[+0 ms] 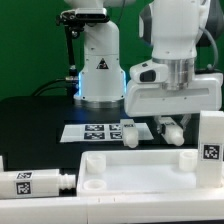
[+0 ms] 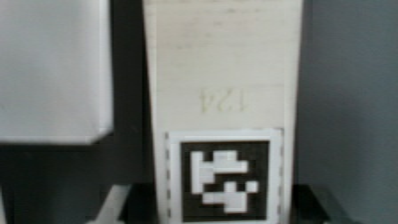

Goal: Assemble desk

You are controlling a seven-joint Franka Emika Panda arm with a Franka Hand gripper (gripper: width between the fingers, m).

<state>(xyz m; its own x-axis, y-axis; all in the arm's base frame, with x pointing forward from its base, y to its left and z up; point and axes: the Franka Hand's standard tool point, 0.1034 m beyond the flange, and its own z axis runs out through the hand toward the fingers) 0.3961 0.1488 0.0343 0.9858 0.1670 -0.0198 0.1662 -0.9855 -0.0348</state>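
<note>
gripper point(image 1: 170, 127) tips blurred, partly open, holding a white part | square white leg point(image 2: 221, 90) cut off, smooth plastic, tag point(image 2: 222, 182) seen | tabletop point(image 1: 130, 172) cropped

A white desk leg point(image 2: 217, 80) fills the middle of the picture, its long flat face toward the camera. A black-and-white square tag point(image 2: 222, 180) sits on that face at one end. Beside the leg, across a dark gap, is another white part point(image 2: 50, 70), blurred. Dark worktop point(image 2: 352, 100) shows on the leg's other side.

Tabletop panel point(image 1: 135, 168) before marker board point(image 1: 95, 131)
</note>
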